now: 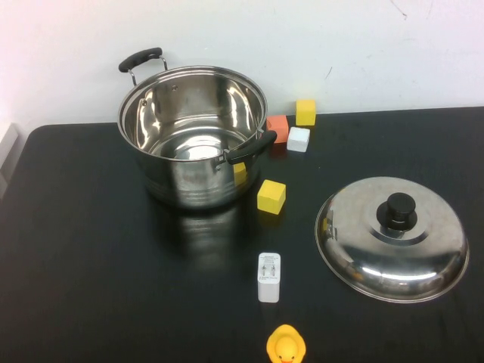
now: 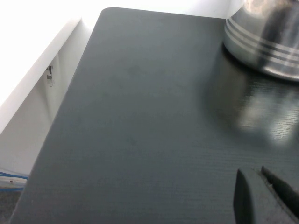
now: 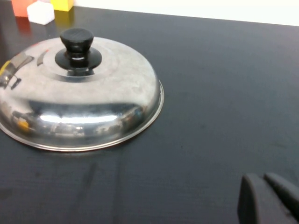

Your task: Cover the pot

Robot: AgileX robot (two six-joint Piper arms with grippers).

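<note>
The pot [image 1: 193, 136] stands upright and uncovered on the black worktop [image 1: 91, 257], toward the far left, close to the white wall. Its mouth faces straight up, and the line through its two black handles runs on a diagonal: one handle [image 1: 141, 60] points to the far left, the other [image 1: 252, 146] to the near right. The inside shows bare, shiny steel.

The lid [image 1: 392, 239] lies dome up on the worktop to the near right, well apart from the pot, its black knob [image 1: 398, 211] pointing upward.

Between them sit small things: a yellow block [image 1: 271, 197] just beside the pot's near-right handle, an orange block [image 1: 277, 128], a white block [image 1: 299, 139] and another yellow block [image 1: 305, 112] bunched near the wall, a white charger [image 1: 268, 277] nearer the front, and a rubber duck [image 1: 286, 345] at the front edge.

The left end effector [image 2: 264, 193] hangs over bare worktop on the pot's left side, its dark fingers close together. The right end effector [image 3: 268, 198] hovers well above the worktop near the lid, not touching it, fingers likewise drawn together.
</note>
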